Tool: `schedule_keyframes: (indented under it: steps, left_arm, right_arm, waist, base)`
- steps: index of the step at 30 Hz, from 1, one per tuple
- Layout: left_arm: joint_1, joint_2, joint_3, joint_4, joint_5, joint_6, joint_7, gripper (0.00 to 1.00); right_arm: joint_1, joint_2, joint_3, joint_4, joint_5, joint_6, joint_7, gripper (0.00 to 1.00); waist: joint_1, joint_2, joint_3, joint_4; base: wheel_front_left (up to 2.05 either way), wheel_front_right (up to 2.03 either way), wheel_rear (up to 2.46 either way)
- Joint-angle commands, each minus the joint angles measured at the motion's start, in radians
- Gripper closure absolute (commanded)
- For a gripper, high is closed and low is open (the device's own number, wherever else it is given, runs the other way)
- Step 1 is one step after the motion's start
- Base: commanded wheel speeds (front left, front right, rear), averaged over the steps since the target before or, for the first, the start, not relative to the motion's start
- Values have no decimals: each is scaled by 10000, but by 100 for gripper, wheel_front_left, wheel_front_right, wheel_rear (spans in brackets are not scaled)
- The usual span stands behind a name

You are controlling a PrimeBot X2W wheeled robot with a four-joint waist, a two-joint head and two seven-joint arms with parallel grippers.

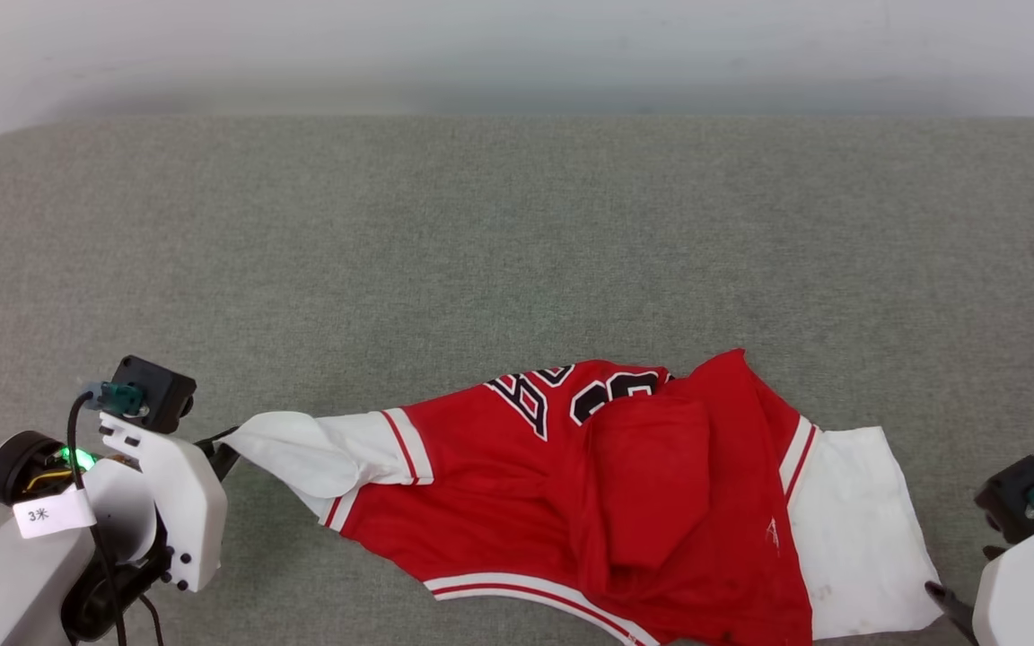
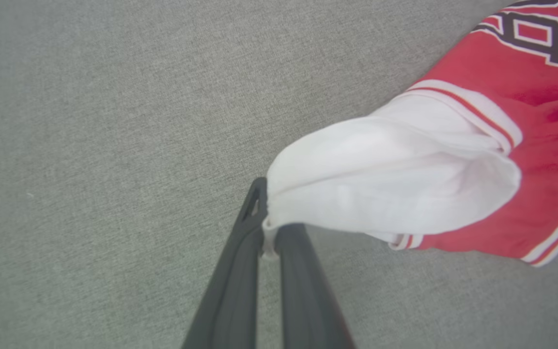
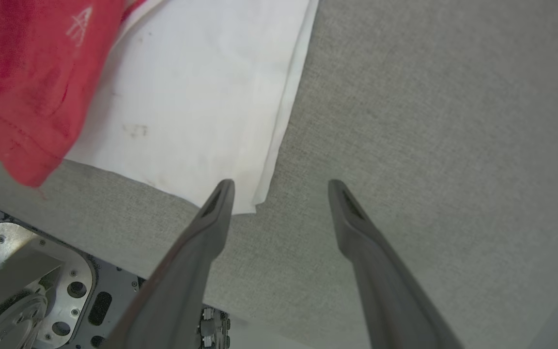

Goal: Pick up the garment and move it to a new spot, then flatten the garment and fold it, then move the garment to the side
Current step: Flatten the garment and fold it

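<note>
Our garment [image 1: 571, 484] lies long-ways along the grey pad's [image 1: 517, 224] near edge — left gripper [image 2: 271, 228] pinching the left-hand sleeve [image 2: 380, 179], right gripper [image 3: 280, 186] spread wide, just beside the right-hand sleeve's [image 3: 201, 97] corner.

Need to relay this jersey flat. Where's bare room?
The grey fabric surface between the jersey and the far wall is bare, full width. The near strip is crowded: jersey, left hand pinching one white sleeve, right hand open by the other.

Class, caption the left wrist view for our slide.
Left gripper shut on the white sleeve of a red jersey, over grey fabric.
</note>
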Motion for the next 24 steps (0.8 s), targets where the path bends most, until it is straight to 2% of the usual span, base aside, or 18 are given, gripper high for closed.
schedule_keyframes:
  steps: [1, 7, 11, 17, 18, 19, 20, 24]
  left_arm:
    - [-128, -78, -48, -46, 99, 5, -27, 100]
    - [-430, -167, -93, -171, 246, -41, -65, 100]
    - [-555, -238, -129, -166, 297, -74, -115, 100]
    - [-546, -352, -137, -95, 165, -156, -225, 100]
    - [-508, -379, -140, -88, 145, -165, -259, 100]
    - [-463, -405, -154, -72, 134, -174, -292, 100]
    - [-410, -425, -176, -51, 112, -179, -301, 100]
    - [-143, -428, -227, -117, 35, -167, -399, 100]
  right_arm:
    - [-175, -47, 191, 225, 3, -12, 52, 0]
    - [-609, 67, 1094, 1579, 283, -11, -180, 0]
    - [-673, 298, 2177, 2577, 429, -2, -559, 0]
    - [-883, 543, 3447, 3350, 906, 57, -1063, 0]
    - [-924, 542, 3601, 3415, 1003, 58, -1163, 7]
    - [-970, 516, 3730, 3423, 1043, 60, -1357, 73]
    - [-1031, 498, 3798, 3426, 1067, 60, -1549, 100]
    - [-1053, 354, 3559, 3270, 1227, 57, -2359, 100]
  waist:
    - [0, 0, 141, 102]
    - [0, 0, 574, 331]
    - [0, 0, 782, 438]
    - [0, 0, 840, 483]
    - [0, 0, 813, 483]
    - [0, 0, 769, 482]
    - [0, 0, 702, 481]
    - [0, 0, 375, 448]
  base:
    - [0, 0, 0]
    - [0, 0, 0]
    - [0, 0, 0]
    - [0, 0, 0]
    - [0, 0, 0]
    - [0, 0, 0]
    - [0, 0, 0]
    - [0, 0, 0]
